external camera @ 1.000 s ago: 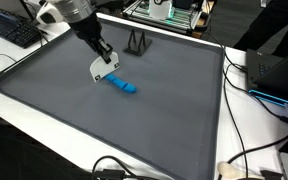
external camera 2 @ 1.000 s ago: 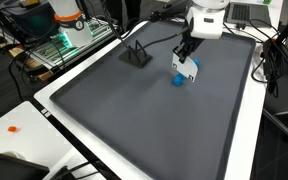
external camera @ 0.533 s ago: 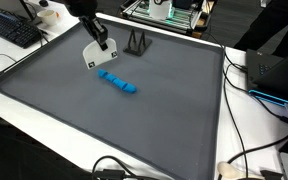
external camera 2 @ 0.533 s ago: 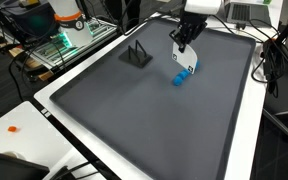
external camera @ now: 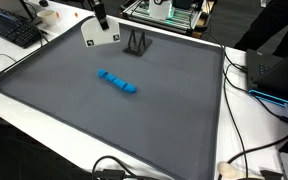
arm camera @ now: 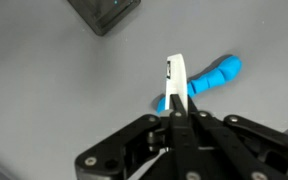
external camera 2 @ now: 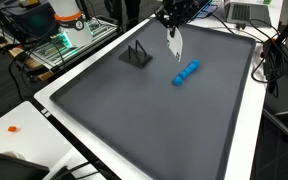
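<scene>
My gripper (external camera: 100,17) is shut on a thin white flat piece (external camera: 92,36) and holds it high above the grey mat (external camera: 74,110), near the mat's far edge. The piece hangs edge-on from the gripper (arm camera: 176,112) in the wrist view (arm camera: 177,82) and also shows in an exterior view (external camera 2: 175,46) below the gripper (external camera 2: 172,25). A blue bumpy stick (external camera: 116,82) lies flat on the mat below, apart from the gripper. It shows in both exterior views (external camera 2: 187,73) and in the wrist view (arm camera: 210,78).
A small black wire stand (external camera: 135,42) sits on the mat near the far edge, seen in both exterior views (external camera 2: 136,55) and the wrist view (arm camera: 104,12). A keyboard (external camera: 12,30), cables and equipment surround the table.
The gripper has risen off the mat with the white piece and moved toward the far edge, leaving the blue stick lying uncovered.
</scene>
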Motion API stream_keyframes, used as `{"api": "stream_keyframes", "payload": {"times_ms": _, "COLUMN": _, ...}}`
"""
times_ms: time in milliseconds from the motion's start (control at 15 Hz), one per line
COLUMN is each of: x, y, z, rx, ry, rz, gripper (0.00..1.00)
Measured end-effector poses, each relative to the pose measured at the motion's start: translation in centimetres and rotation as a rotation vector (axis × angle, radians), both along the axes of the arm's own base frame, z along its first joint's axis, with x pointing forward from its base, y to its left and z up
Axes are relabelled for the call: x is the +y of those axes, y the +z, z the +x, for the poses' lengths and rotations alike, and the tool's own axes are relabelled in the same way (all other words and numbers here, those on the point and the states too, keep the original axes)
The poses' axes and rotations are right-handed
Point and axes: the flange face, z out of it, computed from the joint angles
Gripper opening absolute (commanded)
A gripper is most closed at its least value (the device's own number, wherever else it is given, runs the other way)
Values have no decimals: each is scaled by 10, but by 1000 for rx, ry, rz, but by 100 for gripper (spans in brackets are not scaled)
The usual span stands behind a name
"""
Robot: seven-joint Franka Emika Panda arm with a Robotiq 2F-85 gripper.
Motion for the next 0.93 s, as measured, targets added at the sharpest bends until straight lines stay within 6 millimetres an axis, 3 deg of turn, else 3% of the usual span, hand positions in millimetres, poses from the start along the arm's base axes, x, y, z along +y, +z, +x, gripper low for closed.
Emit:
{"api": "stream_keyframes", "payload": {"times_ms": 400, "x": 4, "y": 5, "z": -40, "rx": 46, "ry": -255, "rz": 64, "gripper": 1}}
{"api": "stream_keyframes", "payload": {"times_ms": 933, "x": 13, "y": -23, "z": -102, "rx": 67, "ry": -528, "rz": 121, "gripper": 1}}
